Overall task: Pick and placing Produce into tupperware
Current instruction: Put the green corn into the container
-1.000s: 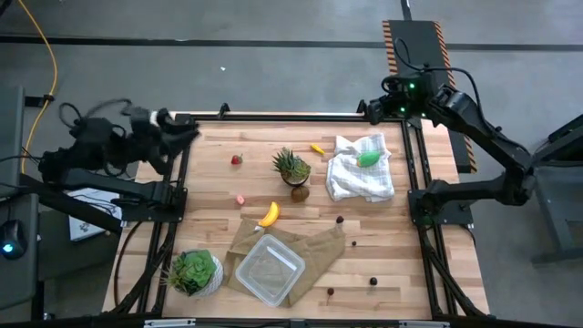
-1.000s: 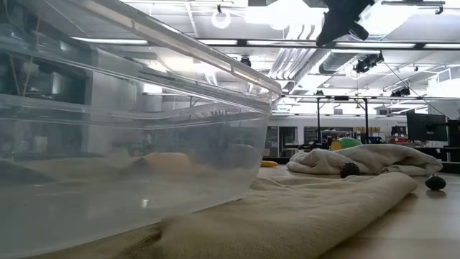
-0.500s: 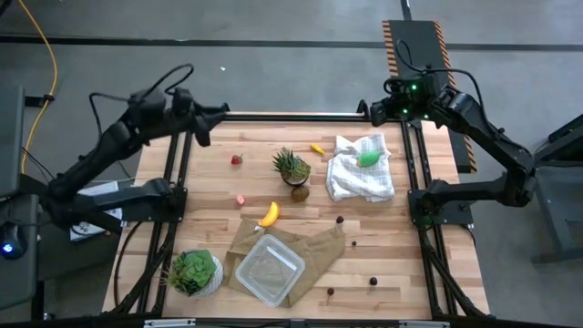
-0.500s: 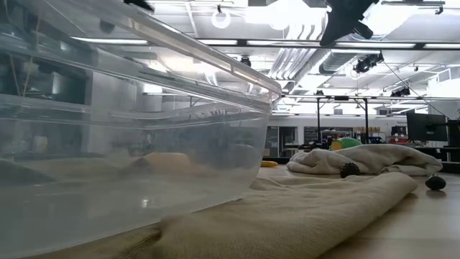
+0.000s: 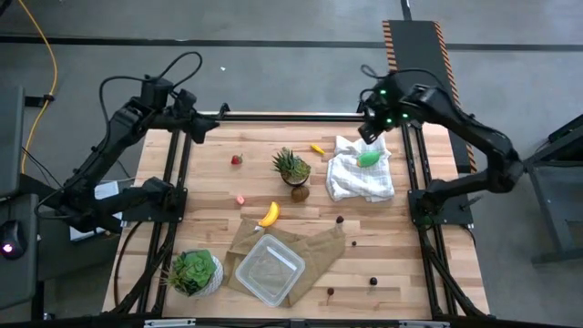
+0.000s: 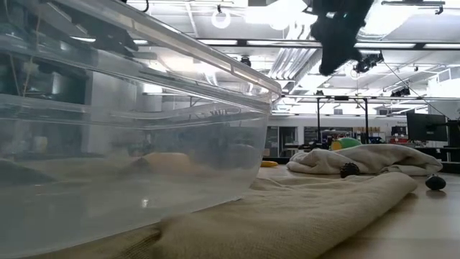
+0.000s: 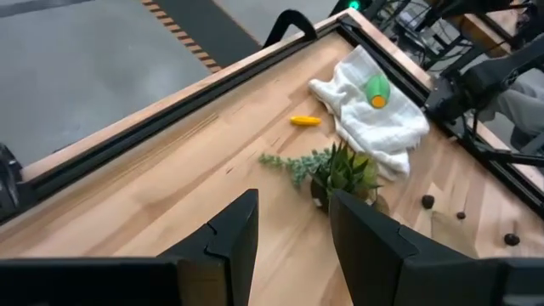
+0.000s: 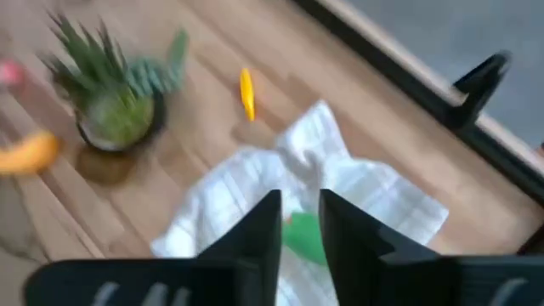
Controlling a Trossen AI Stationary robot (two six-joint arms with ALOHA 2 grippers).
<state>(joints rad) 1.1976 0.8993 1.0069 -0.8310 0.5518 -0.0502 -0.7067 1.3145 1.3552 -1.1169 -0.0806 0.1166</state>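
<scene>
We go L to R in the high view. The left gripper [image 7: 293, 242] hangs over the table's far-L corner, dark blocky fingers parted, gripping nothing. On the pale plank table [image 5: 209, 187], near L corner: a leafy green plant [image 5: 192, 270] in a round white pot. Further back lie a small red strawberry [image 5: 237, 159] and a pinkish-red bit [image 5: 240, 199].

Centre: the curved, glossy yellow banana [image 5: 269, 214] lies just beyond a flat, creased brown cloth. The tupperware [image 5: 270, 269] sits on that brown cloth near the front edge: clear plastic, squarish w/ rounded corners, nothing in it that we can see; in the low view its see-through wall fills the L half. Behind the banana stands a spiky green potted plant [image 5: 291, 167], w/ the round brown kiwi [image 5: 300, 192] touching its base on the near side. A slim yellow-orange piece [image 5: 317, 148] lies between plant and cloth.

R: a crumpled white cloth [image 5: 362, 178], faint check weave, w/ the smooth green oval [image 5: 369, 159] resting on top. The right gripper [image 8: 299, 234] hovers above the cloth's far edge, fingers a narrow gap apart, nothing held. Small dark round bits [image 5: 373, 281] dot the near-R boards.
</scene>
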